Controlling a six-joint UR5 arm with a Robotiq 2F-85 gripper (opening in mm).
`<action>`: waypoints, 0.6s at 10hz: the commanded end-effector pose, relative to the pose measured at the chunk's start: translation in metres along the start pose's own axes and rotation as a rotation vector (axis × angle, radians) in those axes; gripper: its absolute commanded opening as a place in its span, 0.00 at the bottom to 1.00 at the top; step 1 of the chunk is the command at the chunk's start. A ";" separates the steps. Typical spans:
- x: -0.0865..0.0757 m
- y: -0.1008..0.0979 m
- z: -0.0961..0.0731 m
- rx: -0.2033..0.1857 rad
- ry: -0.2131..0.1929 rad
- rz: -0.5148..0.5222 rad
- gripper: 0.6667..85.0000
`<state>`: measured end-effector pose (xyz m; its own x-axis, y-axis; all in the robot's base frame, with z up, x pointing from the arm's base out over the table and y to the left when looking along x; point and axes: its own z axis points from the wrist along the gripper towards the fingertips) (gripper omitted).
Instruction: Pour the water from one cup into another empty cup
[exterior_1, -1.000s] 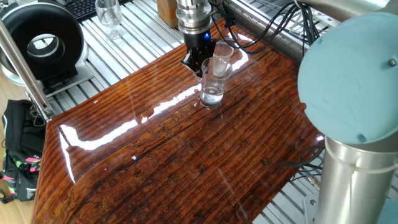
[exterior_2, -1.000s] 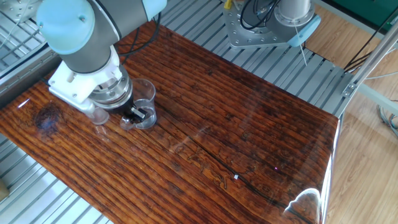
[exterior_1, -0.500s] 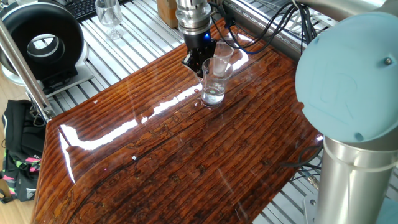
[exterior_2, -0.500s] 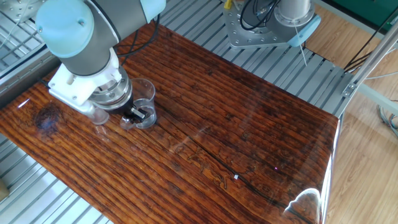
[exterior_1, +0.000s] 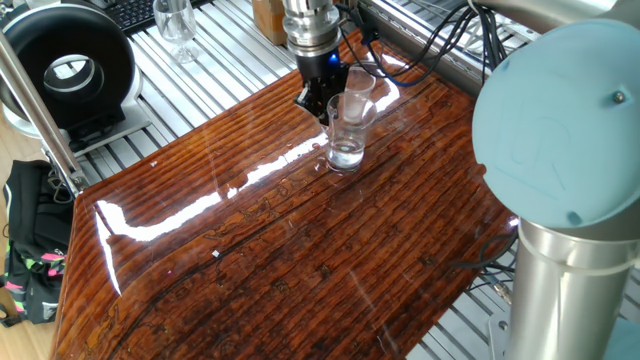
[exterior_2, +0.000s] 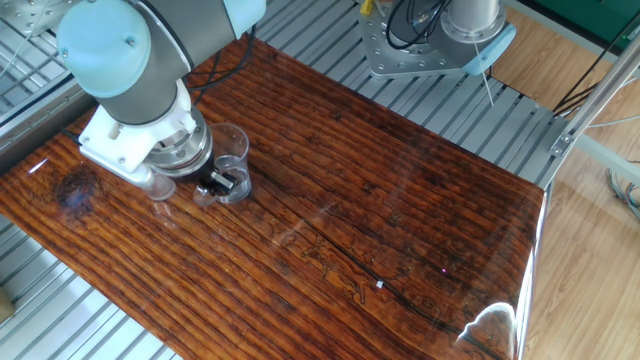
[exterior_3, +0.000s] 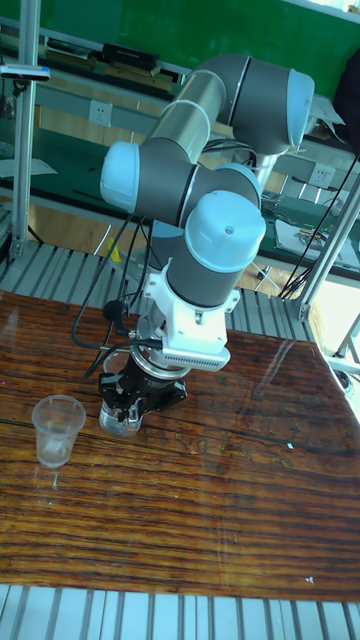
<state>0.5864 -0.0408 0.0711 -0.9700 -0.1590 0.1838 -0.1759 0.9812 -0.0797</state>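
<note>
The fingers (exterior_1: 312, 98) are hanging right against the clear tumbler (exterior_1: 345, 132); whether they are pinching its wall cannot be told. The tumbler is standing upright on the table (exterior_1: 300, 260), holding the water (exterior_1: 345, 155), with the cloudy cup (exterior_3: 57, 428) standing near it.

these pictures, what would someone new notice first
The big grey and pale blue robot arm dominates, bent down over the glossy dark wooden table. Its end effector sits low around the clear glass tumbler near the table's far edge; a small cloudy cup stands apart on the wood. A stemmed glass stands off the table on the metal slats.
</note>
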 end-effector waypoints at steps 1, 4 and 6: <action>0.001 0.001 -0.001 -0.008 0.002 -0.005 0.07; 0.001 0.003 -0.001 -0.014 0.001 -0.011 0.09; 0.001 0.006 -0.001 -0.028 0.000 -0.026 0.13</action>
<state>0.5849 -0.0395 0.0713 -0.9660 -0.1760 0.1897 -0.1922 0.9788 -0.0711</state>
